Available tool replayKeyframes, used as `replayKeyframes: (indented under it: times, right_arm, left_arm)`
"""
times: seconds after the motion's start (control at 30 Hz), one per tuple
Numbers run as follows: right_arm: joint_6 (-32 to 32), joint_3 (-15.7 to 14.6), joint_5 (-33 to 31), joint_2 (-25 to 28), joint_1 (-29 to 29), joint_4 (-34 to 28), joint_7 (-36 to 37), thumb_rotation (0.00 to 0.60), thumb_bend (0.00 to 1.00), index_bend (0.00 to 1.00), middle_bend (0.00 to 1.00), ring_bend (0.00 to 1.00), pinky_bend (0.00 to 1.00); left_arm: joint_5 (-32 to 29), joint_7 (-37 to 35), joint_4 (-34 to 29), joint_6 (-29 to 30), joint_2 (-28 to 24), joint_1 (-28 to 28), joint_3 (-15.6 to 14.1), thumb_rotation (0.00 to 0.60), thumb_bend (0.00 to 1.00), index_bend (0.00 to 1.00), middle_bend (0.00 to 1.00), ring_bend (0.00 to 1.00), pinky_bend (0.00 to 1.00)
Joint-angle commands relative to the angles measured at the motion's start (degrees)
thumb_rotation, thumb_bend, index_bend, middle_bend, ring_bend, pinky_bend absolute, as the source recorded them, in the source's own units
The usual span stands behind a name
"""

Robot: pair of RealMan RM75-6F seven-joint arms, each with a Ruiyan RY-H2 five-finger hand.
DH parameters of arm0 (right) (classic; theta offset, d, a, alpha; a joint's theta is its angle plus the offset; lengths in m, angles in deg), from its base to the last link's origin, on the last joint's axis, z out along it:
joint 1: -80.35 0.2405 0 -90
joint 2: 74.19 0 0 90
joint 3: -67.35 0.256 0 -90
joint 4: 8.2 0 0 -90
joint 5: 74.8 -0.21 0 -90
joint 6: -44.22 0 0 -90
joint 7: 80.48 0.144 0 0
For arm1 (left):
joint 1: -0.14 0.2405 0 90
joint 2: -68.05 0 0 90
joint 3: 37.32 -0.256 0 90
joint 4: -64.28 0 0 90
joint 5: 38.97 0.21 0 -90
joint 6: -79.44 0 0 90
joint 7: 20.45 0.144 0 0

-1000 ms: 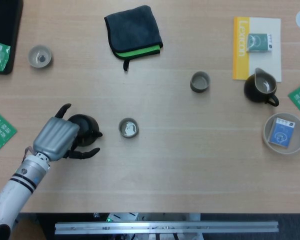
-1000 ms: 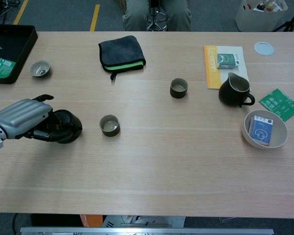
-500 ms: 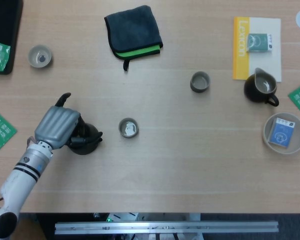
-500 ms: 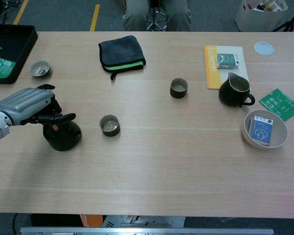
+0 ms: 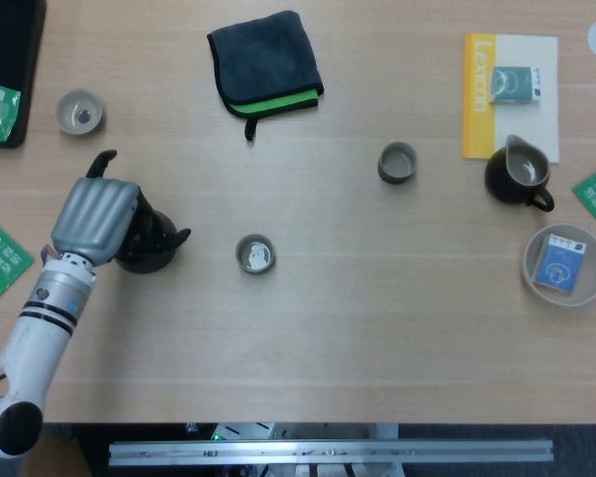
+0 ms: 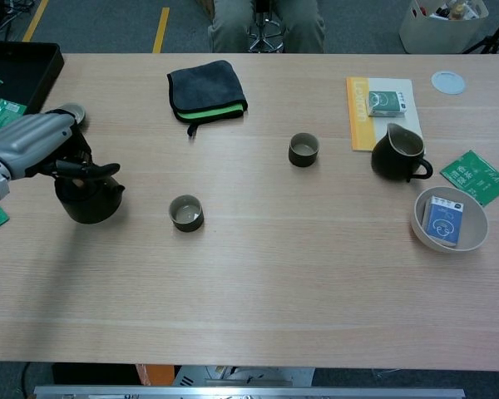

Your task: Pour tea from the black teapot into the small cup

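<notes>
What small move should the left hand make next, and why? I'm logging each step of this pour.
Probably carry the black teapot sideways toward the small cup. The left hand grips the pot upright, its spout facing the cup, but a stretch of bare table lies between them, so tilting now would likely spill.

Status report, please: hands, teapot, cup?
Left robot hand grips black teapot, lifted. Right hand not in view. Small cup to the spout's right, path clear.
</notes>
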Motion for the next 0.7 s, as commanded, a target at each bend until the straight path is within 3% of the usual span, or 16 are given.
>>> replayKeyframes:
  times: [0.03,0.27,0.47,0.7]
  right_arm:
    - [0.0,0.0,0.0,0.0,0.0,0.0,0.1,0.6,0.05,0.24,0.19,0.0,0.0]
    - [-0.4,0.0,-0.1,0.0,-0.3,0.2,0.4,0.6,0.05,0.24,0.19,0.0,0.0]
    - [-0.6,0.0,-0.2,0.0,-0.6,0.3,0.6,0.6,0.05,0.24,0.19,0.0,0.0]
    - [-0.6,0.0,-0.3,0.0,-0.7,0.3,0.6,0.6,0.05,0.24,0.19,0.0,0.0]
  left_arm:
    - [-0.6,0.3,0.1,0.9,0.4,-0.3,0.8,0.203,0.22,1.0,1.0,0.94,0.1]
    - [-1.3,1.3,1.0,4.0,2.1,-0.8,2.6,0.238,0.27,1.0,1.0,0.94,0.1]
    - [-2.3,2.3,1.9,5.1,3.2,-1.4,3.3,0.358,0.32,1.0,1.0,0.96,0.12]
    - [-2.8,2.3,3.0,6.0,4.3,-1.7,3.9,0.376,0.36,1.0,1.0,0.96,0.13]
